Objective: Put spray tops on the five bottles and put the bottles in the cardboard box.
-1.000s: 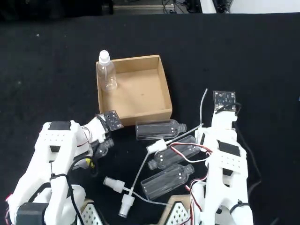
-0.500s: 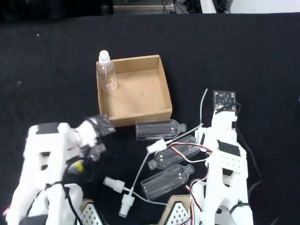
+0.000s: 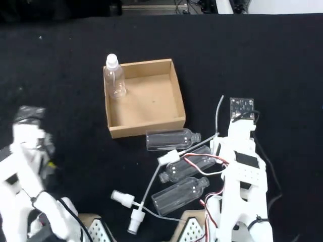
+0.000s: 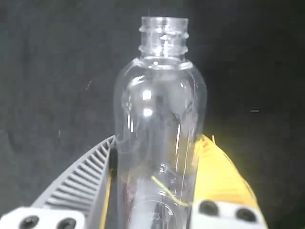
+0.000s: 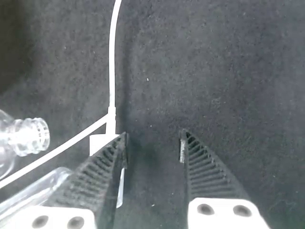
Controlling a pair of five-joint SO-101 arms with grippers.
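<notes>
Held bottle: an uncapped clear bottle [image 4: 159,95] is clamped between the two fingers of the left claw [image 4: 157,162]. The grip is low on the body, which leaves the threaded neck free for a top.
Its place: well off the left side of the cardboard box [image 3: 146,129], out where the left arm [image 3: 22,161] is. It is probably held clear of the clutter for capping, though I cannot tell from the wrist view whether it is upright.
Finished bottle: one capped bottle [image 3: 114,76] stands in the box's far left corner, tight to the wall, so the floor stays free for four more.
Waiting bottles: the nearest bottle [image 3: 171,139], middle bottle [image 3: 189,165] and farthest bottle [image 3: 179,195] lie on their sides, necks open, off the box's near right corner.
Loose tops: a spray top [image 3: 169,157] lies between the middle and farthest bottles. A second spray top [image 3: 122,197] and a third spray top [image 3: 135,221] lie farther from the box's front wall.
Right claw: the right claw [image 5: 153,138] is empty, its fingers parted a modest way, low over the counter [image 5: 228,71] beyond the box's near right corner. A fourth spray top [image 5: 101,142] lies just beside one finger, so it looks placed to take that top.
</notes>
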